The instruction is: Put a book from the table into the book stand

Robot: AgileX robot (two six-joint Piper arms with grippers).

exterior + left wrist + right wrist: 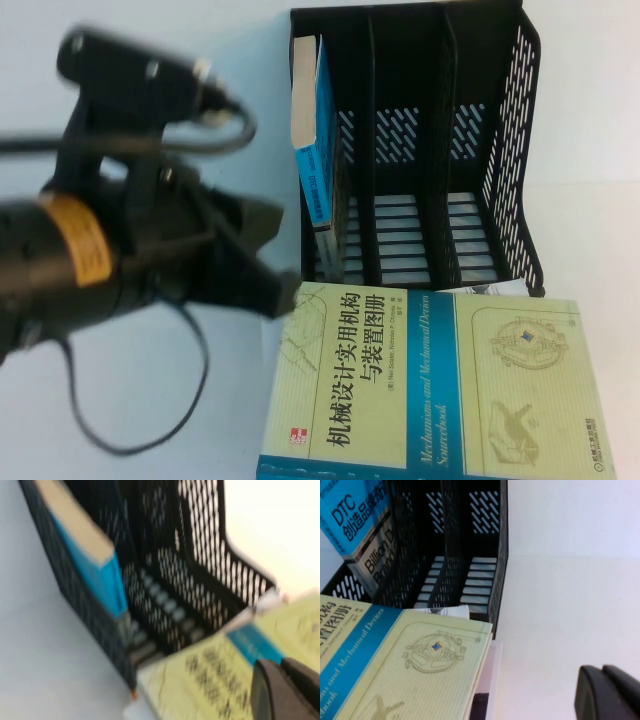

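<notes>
High view shows the book (318, 150) already standing upright in the leftmost compartment of the book stand (500, 200), with its blue spine toward the open front and its pale page edge up; it stands this way because the narrow dividers hold a thick volume on its edge. It also leans a little against the left wall, since the compartment is wider than the book. The left gripper (268, 262) hangs above the white tabletop (120, 420), just beside the front left corner of the stand and near the corner of the pale yellow-green book (430, 390). Its fingers look spread apart and they hold nothing, which fits an arm that has let go of its load, so the task seems to be done or nearly done. The right gripper (610, 692) shows only in the right wrist view, as a dark tip over bare tabletop beside the right wall of the stand; whether it is open or closed cannot be told, and nothing seems to be in it. The yellow-green book lies flat before the stand, cover up, its far edge just at the stand's front. Counted: two books, one stand with three compartments, of which two are without a book, and two grippers.
</notes>
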